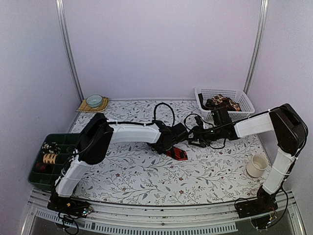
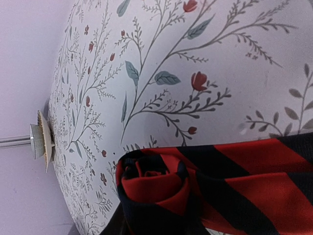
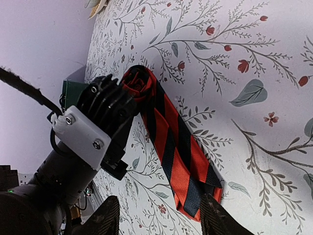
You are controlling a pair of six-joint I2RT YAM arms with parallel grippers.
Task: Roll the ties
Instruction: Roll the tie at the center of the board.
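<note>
One red tie [image 3: 171,142] with black diagonal stripes, part-rolled. It lies mid-table on the floral cloth [image 1: 146,181], between the two grippers.

Rolled end: a small tight coil [image 2: 151,188] at the tie's left end. The left gripper [image 3: 128,100] sits right against it. The coil fills the bottom of the left wrist view, where the fingers would show, so the fingers themselves are hidden. Judged: opening and letting go of the coil.

Flat remainder: one straight strip lying flat on the cloth, not yet wound. Its long axis runs from the coil rightward across the table, angling a little toward the near edge. The free end points right, toward the right arm's side.

Free-end side: the right gripper [image 3: 161,220] has its jaws parted with nothing between them. It hovers over the free end, whose tip lies just ahead of its fingertips [image 3: 105,218].

Nearer arm: the left for the coil, the right for the free end.

Governing relation: the strip left to wind lies to the right of the left gripper, in line with the tie's long axis. Judged next move: turn the coil along that axis toward the free end, with the right gripper placed to steady the tail. Judged risk: the coil loosens, or the strip skews off axis.
</note>
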